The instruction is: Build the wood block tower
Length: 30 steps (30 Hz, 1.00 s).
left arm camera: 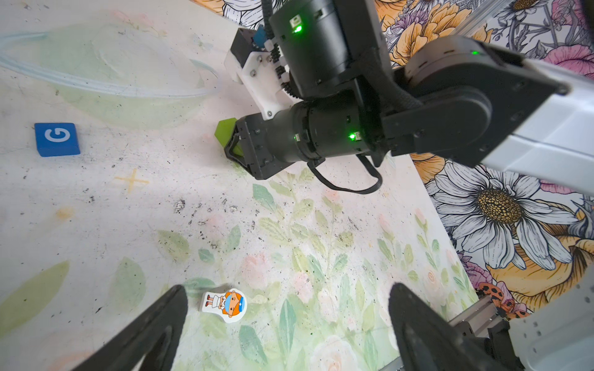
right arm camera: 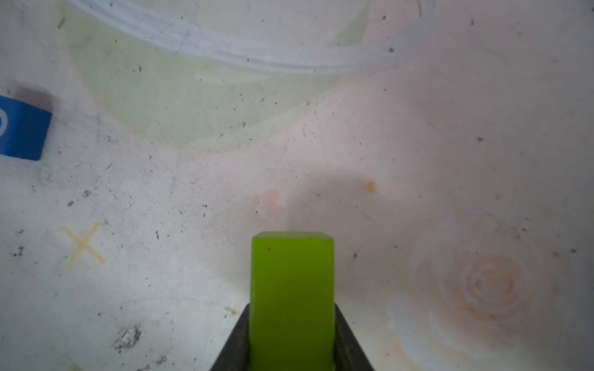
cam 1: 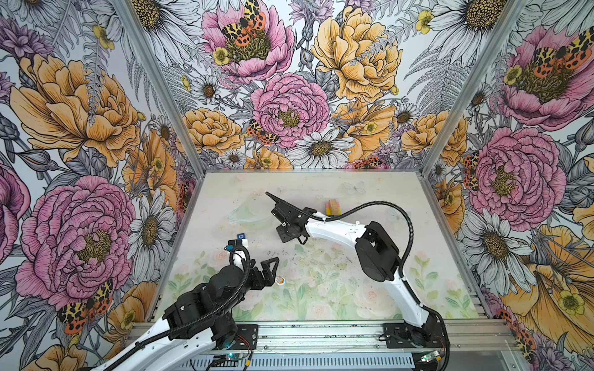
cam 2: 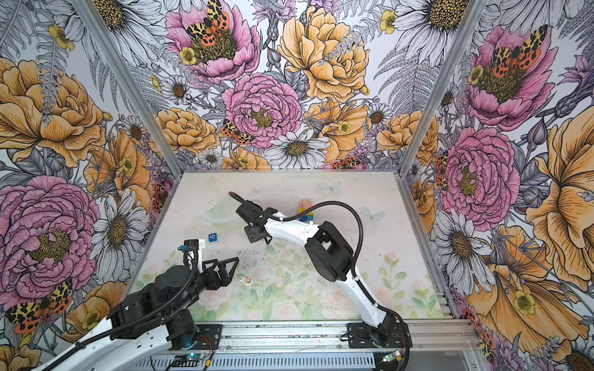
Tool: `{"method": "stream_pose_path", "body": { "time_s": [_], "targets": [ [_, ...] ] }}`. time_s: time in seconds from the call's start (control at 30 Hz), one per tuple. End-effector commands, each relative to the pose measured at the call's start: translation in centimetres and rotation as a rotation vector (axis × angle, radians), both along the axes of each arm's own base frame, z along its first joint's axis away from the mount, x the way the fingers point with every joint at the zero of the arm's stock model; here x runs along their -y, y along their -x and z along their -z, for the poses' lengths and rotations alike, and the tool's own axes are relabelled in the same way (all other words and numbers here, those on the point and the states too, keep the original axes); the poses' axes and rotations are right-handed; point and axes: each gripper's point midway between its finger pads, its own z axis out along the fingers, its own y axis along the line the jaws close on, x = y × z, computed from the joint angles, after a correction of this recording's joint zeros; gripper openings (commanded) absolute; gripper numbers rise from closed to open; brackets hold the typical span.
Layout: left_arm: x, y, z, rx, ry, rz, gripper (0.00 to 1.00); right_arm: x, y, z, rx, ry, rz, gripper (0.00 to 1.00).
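Green brick (right arm camera: 292, 298): clamped between the jaws of the right tool (left arm camera: 232, 144), lifted off the tabletop (cam 1: 321, 266)
Left tool (left arm camera: 286, 324): jaws wide apart, holding nothing
Tower (cam 2: 305, 210): stands far side, behind the right arm
Risk: off-centre drop or an arm nudge topples the stack — brick may slip

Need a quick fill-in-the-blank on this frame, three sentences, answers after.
1. The right gripper is shut on a ____ oblong wooden brick.
2. The flat dark blue block on the table bears the white letter ____.
3. The left gripper hangs open over a small painted ____ piece.

Answers: green; G; figure
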Motion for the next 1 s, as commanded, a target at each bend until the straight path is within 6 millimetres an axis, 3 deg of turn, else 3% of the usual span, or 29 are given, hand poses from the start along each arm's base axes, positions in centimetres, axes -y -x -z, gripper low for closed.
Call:
{"method": "stream_pose_path", "body": {
  "time_s": [0.0, 0.33, 0.63, 0.97],
  "targets": [
    [0.1, -0.1, -1.4, 0.023, -0.006, 0.017, 0.99, 1.0, -0.6, -4.5, 0.074, -0.041, 0.034, 0.27],
    [1.8, -1.4, -2.9, 0.038, -0.051, 0.053, 0.99, 4.4, -0.3, -8.7, 0.122, -0.065, 0.075, 0.28],
    [4.1, -3.5, -4.7, 0.059, -0.059, 0.101, 0.99, 8.8, -0.9, -13.0, 0.17, -0.097, 0.149, 0.27],
    [7.4, -5.9, -5.9, 0.057, -0.056, 0.199, 0.99, 14.2, -2.1, -14.5, 0.187, -0.09, 0.243, 0.27]
  ]
}}
